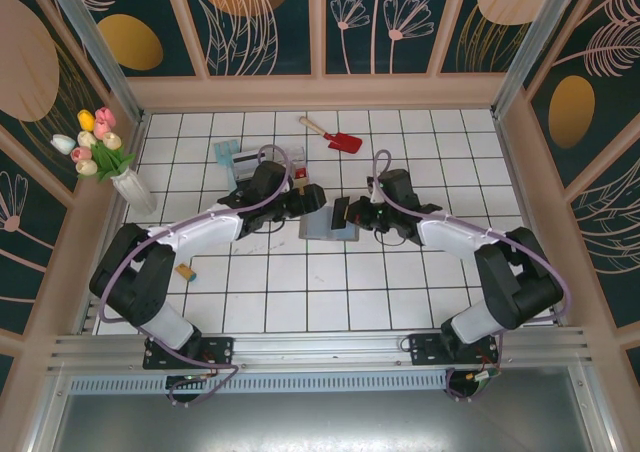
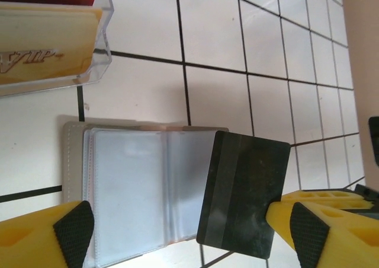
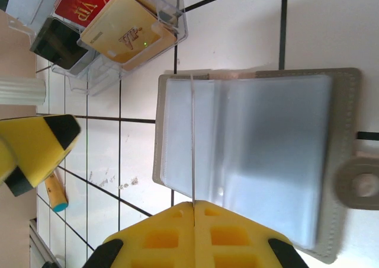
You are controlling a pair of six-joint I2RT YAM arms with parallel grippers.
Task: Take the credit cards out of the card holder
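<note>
Right gripper is clamped shut on a black credit card. In its own wrist view the two yellow fingers press together and the card's thin edge rises from between them. From the left wrist camera the card's face shows, dark with a glossy stripe, held upright over one panel of the card holder. Whether its lower edge touches a pocket I cannot tell.

Left gripper stands wide open and grips nothing. Its black pads are spread to either side, with the holder and the card between them.

The card holder lies open and flat near the middle of the white tiled table, between the two grippers. Its clear pockets face up and its small round tab sits at one side.

At about ten o'clock from the holder, and near it, sits a clear divided tray. A red card, an orange-yellow card and another black card stand in its compartments. At twelve o'clock, well apart toward the far wall, lies a red toy shovel. At nine o'clock, by the left wall, stands a white vase of tulips. At about eight o'clock a small orange object lies on the tiles beside the left arm.
</note>
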